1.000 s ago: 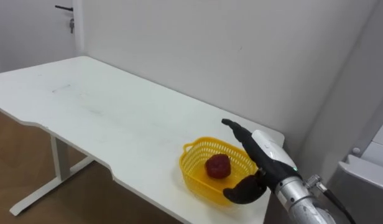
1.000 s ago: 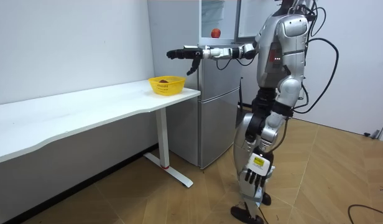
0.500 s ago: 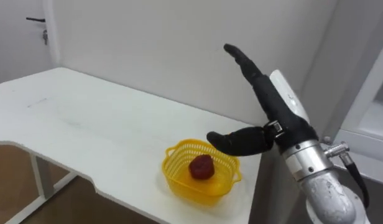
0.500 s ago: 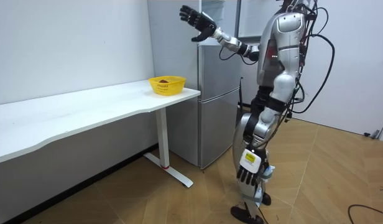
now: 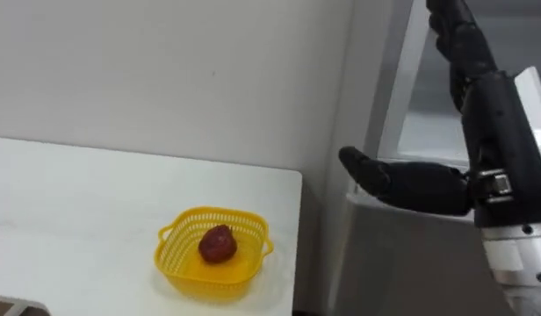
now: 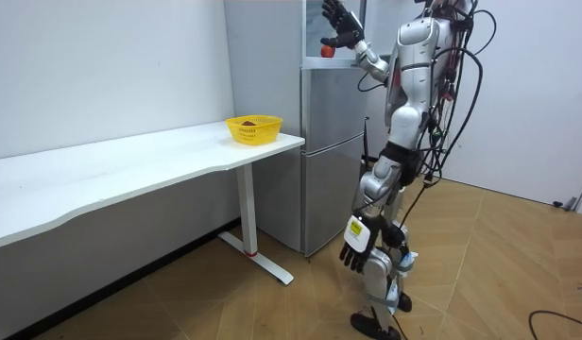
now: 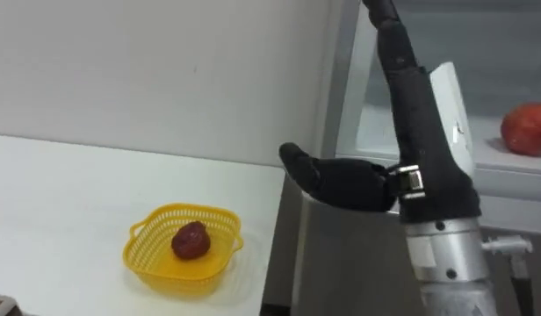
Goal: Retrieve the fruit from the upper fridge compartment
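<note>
A red apple [image 7: 527,129] lies on the white shelf inside the open upper fridge compartment [image 7: 481,162]; the room view shows the apple [image 6: 326,49] too. My right hand [image 7: 420,114] is raised in front of that compartment, open, fingers straight and pointing up, thumb spread to the left. It holds nothing and is short of the apple. In the room view this right hand [image 6: 336,21] is at the top of the silver fridge [image 6: 329,161]. My left hand [image 6: 355,257] hangs beside my thigh, fingers relaxed.
A yellow basket [image 5: 178,263] with a dark red fruit [image 5: 217,244] stands at the end of the white table [image 5: 77,202], next to the fridge. A white wall runs behind the table. I stand on the wooden floor before the fridge.
My right hand has risen from over the basket and swung right to the upper fridge opening. My head view has turned right with it, and my body has turned toward the fridge.
</note>
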Robot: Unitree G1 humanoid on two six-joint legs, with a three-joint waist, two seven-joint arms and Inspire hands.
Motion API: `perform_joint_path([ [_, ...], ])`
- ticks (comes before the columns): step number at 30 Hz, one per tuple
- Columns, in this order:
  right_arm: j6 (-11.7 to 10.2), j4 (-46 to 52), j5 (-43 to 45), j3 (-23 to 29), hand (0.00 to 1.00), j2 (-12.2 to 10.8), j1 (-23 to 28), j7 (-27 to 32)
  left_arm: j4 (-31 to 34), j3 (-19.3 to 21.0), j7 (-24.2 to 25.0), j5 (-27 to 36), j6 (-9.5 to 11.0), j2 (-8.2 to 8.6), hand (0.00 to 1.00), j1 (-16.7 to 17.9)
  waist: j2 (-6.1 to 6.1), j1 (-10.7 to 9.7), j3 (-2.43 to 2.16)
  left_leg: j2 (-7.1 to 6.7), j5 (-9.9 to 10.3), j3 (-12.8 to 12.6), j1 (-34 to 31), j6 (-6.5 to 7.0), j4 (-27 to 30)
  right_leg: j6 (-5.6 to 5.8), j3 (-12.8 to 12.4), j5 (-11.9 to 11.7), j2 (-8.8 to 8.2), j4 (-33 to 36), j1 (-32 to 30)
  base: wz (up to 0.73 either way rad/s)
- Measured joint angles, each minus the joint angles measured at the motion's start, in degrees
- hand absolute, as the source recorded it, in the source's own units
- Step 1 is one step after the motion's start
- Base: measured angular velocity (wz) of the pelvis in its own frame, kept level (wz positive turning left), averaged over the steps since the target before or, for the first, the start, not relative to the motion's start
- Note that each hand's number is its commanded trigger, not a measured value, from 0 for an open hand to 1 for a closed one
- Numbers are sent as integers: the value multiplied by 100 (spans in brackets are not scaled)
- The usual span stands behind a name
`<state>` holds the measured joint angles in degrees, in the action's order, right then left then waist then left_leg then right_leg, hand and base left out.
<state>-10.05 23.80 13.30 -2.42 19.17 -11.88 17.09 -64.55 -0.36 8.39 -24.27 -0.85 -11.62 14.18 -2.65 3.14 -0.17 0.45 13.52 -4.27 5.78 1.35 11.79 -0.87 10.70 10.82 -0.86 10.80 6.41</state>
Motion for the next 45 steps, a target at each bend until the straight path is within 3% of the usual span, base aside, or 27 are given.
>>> perform_joint_path([
  [4, -211, 13, 51, 222, 0, -64, 7, 311, -26, -15, -64, 1, 6, 15, 0, 11, 39, -142, -2, -1, 0, -41, 63, 0, -34, 0, -49, 0, 14, -2, 19, -5],
  [10, -420, 11, 18, 627, 0, -64, 79, 693, -70, -25, -179, 3, 127, 40, 0, -11, 50, -166, -4, -14, -1, -54, 95, -1, -53, 0, -89, 0, 26, -7, 32, -1],
  [18, -446, -67, -278, 664, 0, -61, 209, 852, -73, -29, -206, 3, 127, 54, 0, -19, 17, -279, 12, 13, 0, -37, 90, -1, -61, 0, -115, 0, 27, -3, 12, -1],
  [26, -439, -354, -419, 1030, 0, -52, 212, 846, -72, -44, -204, 5, 126, 68, 0, 11, -2, -306, 33, 4, 0, -72, 93, -1, -69, 0, -125, 0, 33, -6, 11, 0],
  [30, -460, -997, -451, 1210, 0, 83, 208, 839, -73, -25, -136, 6, 125, 63, 0, 9, 13, -284, 38, -21, 0, -36, 167, -1, -63, 0, -122, 1, 28, -13, 59, 0],
  [35, -233, -1572, -813, 1259, 0, 186, 72, 812, -72, -17, -36, 2, 90, 64, 0, 25, 14, -277, 42, -22, -1, -35, 170, -1, -63, 0, -115, 1, 26, -3, 49, 0],
  [41, -149, -2301, -1671, 1315, 0, 628, -525, 751, 37, 17, 17, 6, 95, 47, 0, 102, -139, -287, 40, -33, -3, -30, 146, 0, -46, 4, -104, 10, 18, -13, 47, 0],
  [43, -73, -2774, -1961, 1317, 0, 889, -828, 726, 37, 18, 13, 5, 95, 11, 0, 104, -260, -271, 27, -29, -3, -29, 133, -2, -41, 4, -85, 9, 19, -19, 17, 2],
  [45, -54, -3037, -1978, 1317, 0, 1009, -984, 731, 38, 19, 11, 5, 94, -18, 0, 102, -326, -271, 1, -20, -4, -18, 85, -2, -27, 3, -49, 9, 17, -19, 2, 7],
])
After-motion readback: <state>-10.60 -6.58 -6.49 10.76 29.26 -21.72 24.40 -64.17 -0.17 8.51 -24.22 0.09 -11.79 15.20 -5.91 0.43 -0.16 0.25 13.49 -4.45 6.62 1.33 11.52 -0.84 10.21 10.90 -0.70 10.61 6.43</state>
